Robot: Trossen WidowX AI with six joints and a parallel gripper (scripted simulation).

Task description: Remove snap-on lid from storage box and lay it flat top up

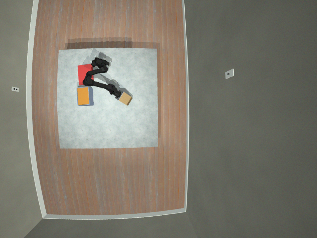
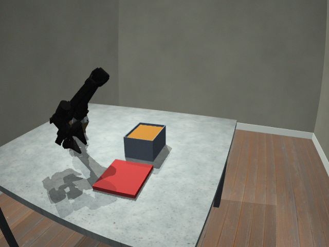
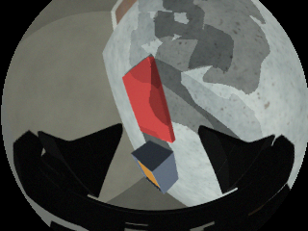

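Note:
The red lid [image 2: 123, 178] lies flat on the grey table, top face up. The dark blue box [image 2: 145, 140] stands open just behind it and shows its orange inside. A narrow gap seems to separate the two. From above, the lid [image 1: 84, 73] lies next to the box [image 1: 83, 95]. My gripper [image 2: 73, 144] is open and empty. It hangs above the table to the left of the lid, clear of it. From above, my gripper [image 1: 98, 61] is by the lid's corner. In the wrist view the open fingers frame the lid [image 3: 149, 106] and the box [image 3: 156, 166] in the distance.
My arm's tan base block [image 1: 125, 98] sits on the table, away from the box. The arm's elbow [image 2: 99, 75] stands high over the table. The table's near edge [image 2: 79, 228] drops to a wooden floor.

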